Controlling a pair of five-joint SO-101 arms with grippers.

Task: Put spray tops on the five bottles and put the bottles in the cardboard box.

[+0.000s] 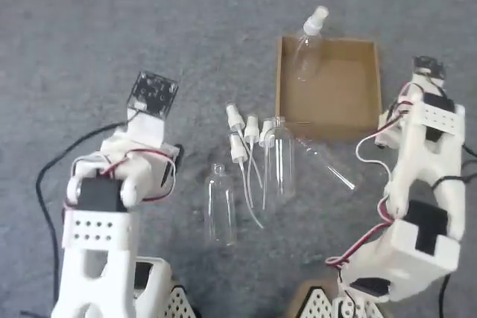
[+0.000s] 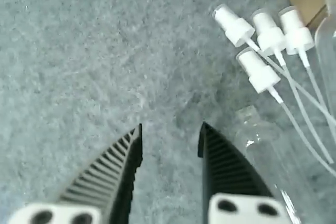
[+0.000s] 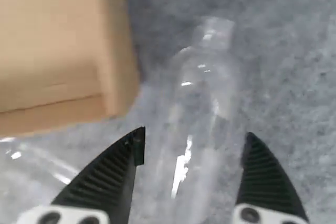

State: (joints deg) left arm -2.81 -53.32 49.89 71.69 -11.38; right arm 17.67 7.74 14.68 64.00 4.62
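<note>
A: Right gripper [image 3: 194, 137] gaped wide, an uncapped clear plastic bottle [image 3: 202, 93] lying between its fingers, just beside the brown cardboard box [image 3: 58, 45]. Grasping step, probably.

B: Left gripper [image 2: 170, 128] also parted; loose white spray tops [image 2: 270, 34] beyond its tips. Next needs a square clamp.

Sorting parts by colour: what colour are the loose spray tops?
The spray tops are white; left wrist view shows them best.

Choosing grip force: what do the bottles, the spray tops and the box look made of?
Bottles: clear and glossy, likely plastic, possibly glass; the grey mat shows through them. Spray tops: white, matte, apparently plastic, with thin translucent tubes. Cardboard box: brown, dull cardboard with thick folded walls.
</note>
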